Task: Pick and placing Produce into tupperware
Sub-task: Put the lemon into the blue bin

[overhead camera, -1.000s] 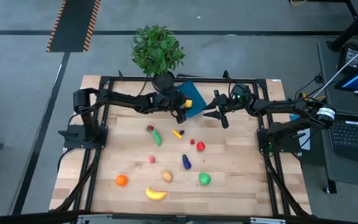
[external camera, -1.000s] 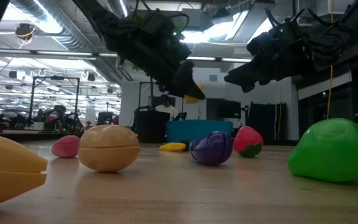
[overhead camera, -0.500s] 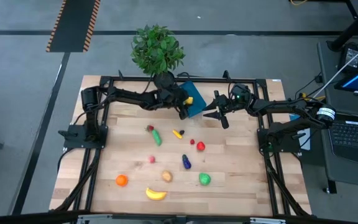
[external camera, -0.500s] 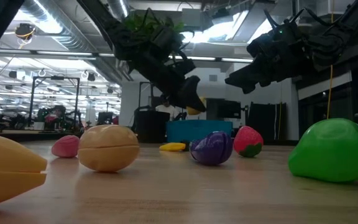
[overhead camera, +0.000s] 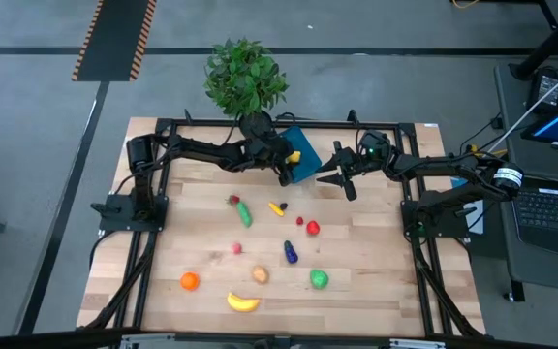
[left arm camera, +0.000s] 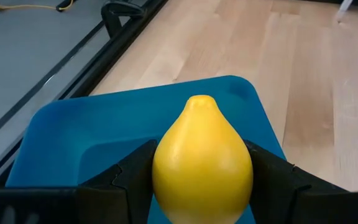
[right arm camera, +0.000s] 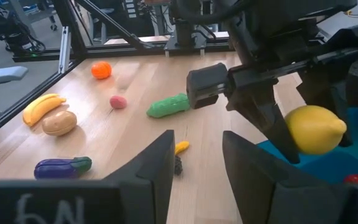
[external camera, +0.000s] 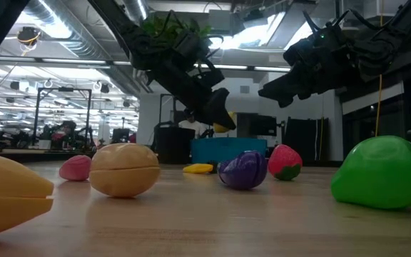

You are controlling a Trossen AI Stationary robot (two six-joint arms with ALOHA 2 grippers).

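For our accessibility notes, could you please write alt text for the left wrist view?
The left end effector holds a yellow lemon between its two dark fingers, directly over the blue tupperware. Beyond the container lie the light wooden table and a black frame rail along its edge.
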